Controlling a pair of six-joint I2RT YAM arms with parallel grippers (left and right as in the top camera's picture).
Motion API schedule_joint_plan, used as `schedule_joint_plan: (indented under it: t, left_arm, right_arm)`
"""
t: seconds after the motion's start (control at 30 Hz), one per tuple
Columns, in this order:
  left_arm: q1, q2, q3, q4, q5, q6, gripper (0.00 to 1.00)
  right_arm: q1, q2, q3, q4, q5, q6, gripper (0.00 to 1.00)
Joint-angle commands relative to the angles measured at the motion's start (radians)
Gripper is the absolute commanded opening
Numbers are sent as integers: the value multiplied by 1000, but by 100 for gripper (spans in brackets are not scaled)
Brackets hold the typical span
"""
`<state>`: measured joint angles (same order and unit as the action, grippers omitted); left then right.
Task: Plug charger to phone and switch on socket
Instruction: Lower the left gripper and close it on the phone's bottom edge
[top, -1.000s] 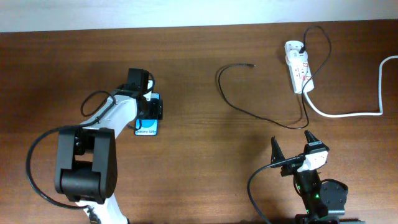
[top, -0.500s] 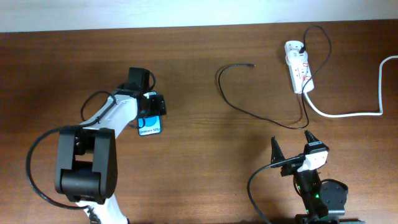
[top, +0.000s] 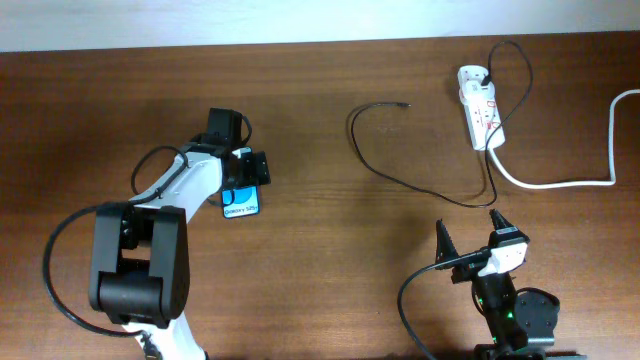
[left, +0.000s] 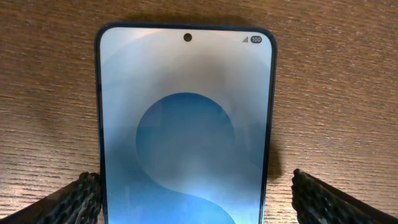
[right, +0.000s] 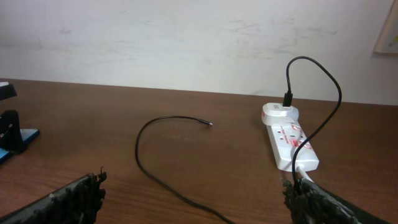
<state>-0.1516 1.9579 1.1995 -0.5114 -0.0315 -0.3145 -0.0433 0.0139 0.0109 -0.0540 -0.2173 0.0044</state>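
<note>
We see the phone (left: 185, 124) lying flat on the wooden desk (top: 330, 260), screen up and lit in pale and blue tones. In the overhead view it sits on the left side of the desk, with only its lower end clear of the arm above it. The left end effector (left: 198, 198) hangs over the phone with its fingers (left: 74, 199) spread apart, one on each side. A strip of bare desk shows between the right-hand finger and the phone's edge, so nothing is clamped.

The charger (top: 400, 178) lies well apart from the phone, near the middle of the desk. Its thin black cable curls in a loose loop, and its small plug tip (top: 405, 103) rests free on the wood, pointing towards the socket. The other end rises in an arc to a white adapter (right: 280, 113) seated at the far end of the socket (top: 483, 115). The socket is a short white strip with red markings at the right rear of the desk. A thick white cord (top: 560, 183) runs from it off the right edge.

The right end effector (top: 468, 235) sits at the near right edge with its fingers wide apart and holds nothing.
</note>
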Motion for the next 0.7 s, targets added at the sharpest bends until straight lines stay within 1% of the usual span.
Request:
schedule_joint_plan:
  t: [0.0, 0.03, 0.17, 0.67]
  left_arm:
    - [3, 92, -87, -29, 29, -25, 99]
    - [3, 92, -103, -16, 8, -25, 99]
    - [3, 92, -138, 21, 9, -25, 99]
    - [3, 92, -139, 31, 8, -25, 99]
  right_arm:
    - [-5, -7, -5, -6, 9, 12, 98]
    - [-5, -7, -5, -6, 9, 12, 98]
    - [-5, -7, -5, -6, 9, 12, 98]
    - [-5, -7, -5, -6, 9, 12, 98]
